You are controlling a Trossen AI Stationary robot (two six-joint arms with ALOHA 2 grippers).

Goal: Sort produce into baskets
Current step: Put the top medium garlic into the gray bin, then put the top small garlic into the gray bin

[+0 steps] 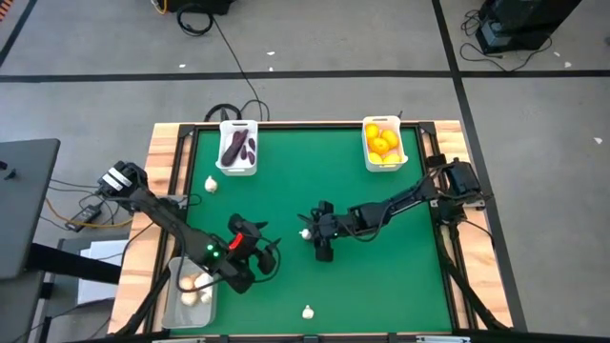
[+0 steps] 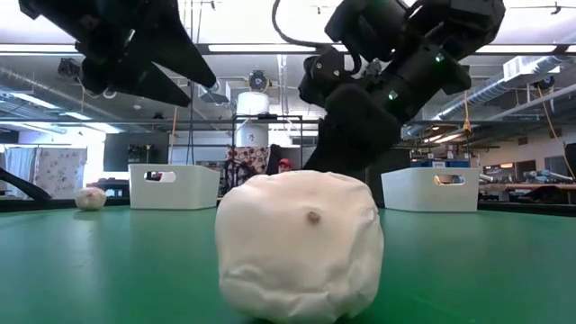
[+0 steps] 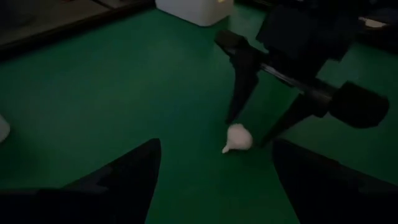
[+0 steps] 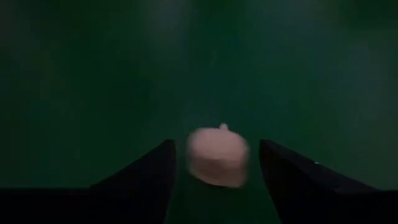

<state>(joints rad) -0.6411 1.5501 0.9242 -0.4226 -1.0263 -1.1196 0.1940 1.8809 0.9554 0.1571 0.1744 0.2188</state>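
Garlic bulb (image 4: pixel 216 157) on the green bench (image 1: pixel 381 286) near its middle, sitting between the spread fingers of the right gripper (image 1: pixel 320 232), not clamped. Likely light, papery, firm enough; best pinched across the fat middle (stem nub too thin). Left gripper (image 3: pixel 214 180) open, hovering near the clear basket (image 1: pixel 188 295).

Counted: three baskets; garlic loose on the bench, three; about four more in the clear basket.

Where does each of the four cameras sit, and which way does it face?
High: overhead, straight down; both arms, table.
Low: table height, level across; garlic close, arms above.
Left wrist: past its open fingers toward right gripper.
Right wrist: down past its fingers.
Shared: both wrist views show the middle garlic.
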